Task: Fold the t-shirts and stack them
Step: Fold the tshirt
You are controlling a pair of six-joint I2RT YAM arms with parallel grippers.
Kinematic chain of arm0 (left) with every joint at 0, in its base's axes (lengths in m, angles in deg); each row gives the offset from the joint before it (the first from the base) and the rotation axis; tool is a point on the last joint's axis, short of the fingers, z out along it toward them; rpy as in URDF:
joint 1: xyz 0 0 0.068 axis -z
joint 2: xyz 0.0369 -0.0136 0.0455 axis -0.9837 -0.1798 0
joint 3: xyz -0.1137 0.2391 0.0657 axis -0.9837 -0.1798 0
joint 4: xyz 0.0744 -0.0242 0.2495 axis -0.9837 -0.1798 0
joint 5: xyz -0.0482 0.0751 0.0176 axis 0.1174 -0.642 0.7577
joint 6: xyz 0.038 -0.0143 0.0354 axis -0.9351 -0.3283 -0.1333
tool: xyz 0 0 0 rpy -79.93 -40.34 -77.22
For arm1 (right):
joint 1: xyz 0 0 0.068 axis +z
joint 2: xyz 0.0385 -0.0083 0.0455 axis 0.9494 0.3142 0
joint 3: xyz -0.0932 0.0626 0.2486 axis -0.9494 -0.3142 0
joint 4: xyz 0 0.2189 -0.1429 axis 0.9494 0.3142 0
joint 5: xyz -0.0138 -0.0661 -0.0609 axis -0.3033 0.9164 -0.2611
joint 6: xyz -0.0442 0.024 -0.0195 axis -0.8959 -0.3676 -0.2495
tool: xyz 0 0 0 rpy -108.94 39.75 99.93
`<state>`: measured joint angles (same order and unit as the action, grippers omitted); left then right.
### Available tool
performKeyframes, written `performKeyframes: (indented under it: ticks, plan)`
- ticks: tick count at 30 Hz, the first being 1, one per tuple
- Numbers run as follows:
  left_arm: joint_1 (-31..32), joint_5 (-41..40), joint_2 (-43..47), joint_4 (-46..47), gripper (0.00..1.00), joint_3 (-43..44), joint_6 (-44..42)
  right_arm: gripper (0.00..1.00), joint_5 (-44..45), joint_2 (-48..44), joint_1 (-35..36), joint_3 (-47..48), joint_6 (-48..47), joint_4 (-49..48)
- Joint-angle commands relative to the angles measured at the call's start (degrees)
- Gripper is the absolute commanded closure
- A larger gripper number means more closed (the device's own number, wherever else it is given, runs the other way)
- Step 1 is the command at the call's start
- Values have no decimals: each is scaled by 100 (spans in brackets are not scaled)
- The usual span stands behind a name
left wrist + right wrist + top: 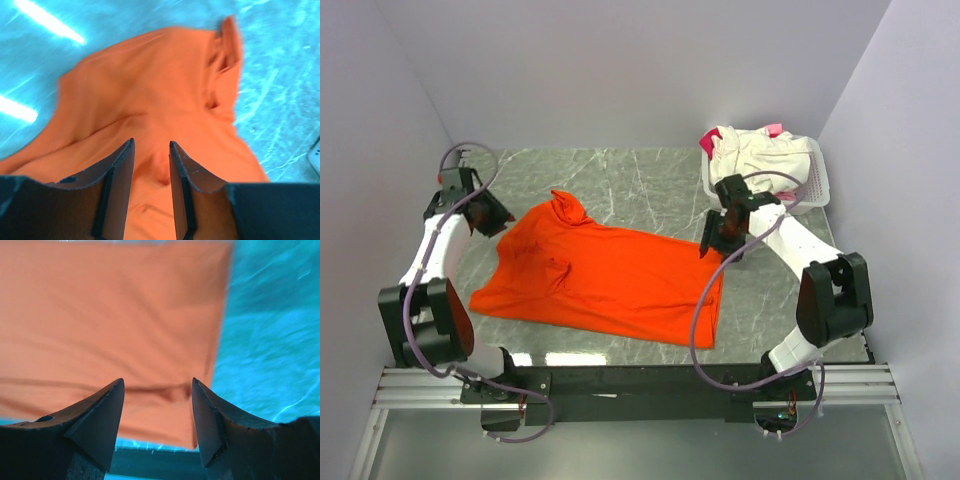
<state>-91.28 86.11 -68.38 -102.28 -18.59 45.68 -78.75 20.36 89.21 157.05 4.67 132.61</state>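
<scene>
Plain pale walls (620, 70) close in on a grey marbled tabletop (650, 180), and the orange t-shirt (605, 275) takes up most of its middle. It lies flat but rumpled, not yet folded. Its long axis runs from the collar at its far-left end to the straight hem at its near-right end. Beyond the hem end, at the far right, a white slatted basket (817, 190) holds the cream-white and pink t-shirts (750, 150) in a heap. The left tool (151, 144) hangs over the collar-and-shoulder end, its jaws a narrow gap apart with nothing between them. The right tool (158, 381) hangs above the hem's far corner, jaws wide apart and empty. Each arm is nearest its own end of the shirt, so a fold along that axis probably needs both ends pinched.
</scene>
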Motion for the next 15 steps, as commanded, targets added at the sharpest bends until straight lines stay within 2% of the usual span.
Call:
performKeyframes:
  ticks: [1,6,15]
  plan:
    - [249,-131,-384,204,60,662,154,37,162,235,-423,347,-371,-330]
    - [355,-8,-886,310,60,1304,225,37,118,647,-977,452,-556,-718]
    - [382,106,-1817,284,60,2271,242,39,91,1500,-1110,619,-662,-1122]
